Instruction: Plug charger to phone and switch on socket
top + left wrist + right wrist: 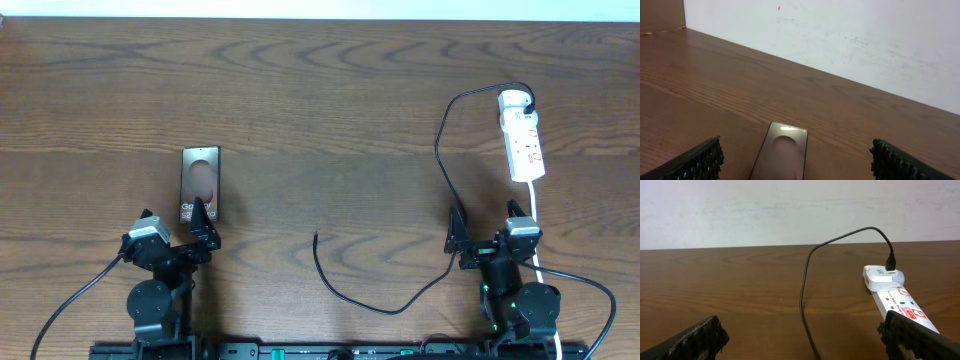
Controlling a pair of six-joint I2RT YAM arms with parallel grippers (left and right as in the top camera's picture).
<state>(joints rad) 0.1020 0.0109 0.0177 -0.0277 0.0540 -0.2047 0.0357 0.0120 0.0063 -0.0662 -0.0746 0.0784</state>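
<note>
By the look of it the task stands at its first step, with nothing yet held; the left gripper (176,224) has its jaws spread wide and bare, and the right gripper (487,230) is likewise wide and bare; the phone (200,184) lies flat, face up, just ahead of the left gripper, its near end between that gripper's fingers in the wrist view; the charger (802,297) is already seated at its far end in the round plug head on the socket (524,140), which lies at the far right of the table (320,90); from there the cable loops down past the right gripper and curls back, so that its free tip (316,238) rests on the wood between the arms, well apart from the phone; the next move probably calls for one gripper to pinch the thin cable close behind the tip, while the other steadies the phone, since a slim slab is likely to slide on smooth wood; whether the socket's switch is on cannot be told; the table is dark brown wood grain, and a plain pale wall (840,35) stands behind it.
</note>
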